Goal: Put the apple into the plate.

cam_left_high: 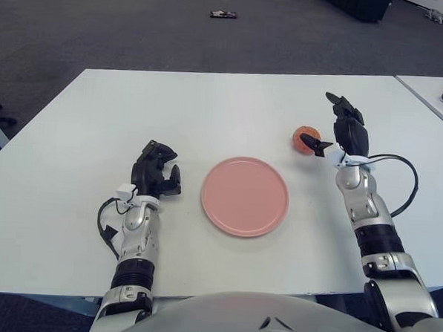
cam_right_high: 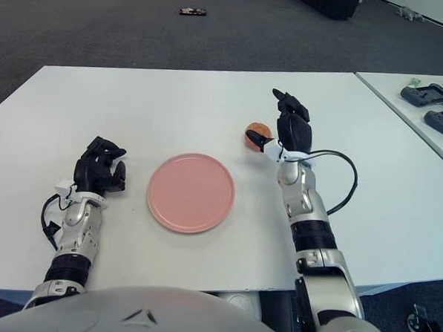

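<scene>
The apple [cam_left_high: 306, 135], reddish-orange, lies on the white table right of and a little beyond the pink plate [cam_left_high: 245, 195], which holds nothing. My right hand [cam_left_high: 325, 124] is raised just right of the apple, open, its long fingers pointing up and away. Its thumb hovers above the apple, and the hand does not enclose the fruit. My left hand [cam_left_high: 158, 170] shows left of the plate with its fingers curled on nothing.
The white table [cam_left_high: 210, 106] stretches wide beyond the plate. A second table at the right carries dark devices [cam_right_high: 432, 94]. A small dark object [cam_left_high: 223, 14] lies on the carpet far behind. A cable loops off my right wrist [cam_left_high: 406, 183].
</scene>
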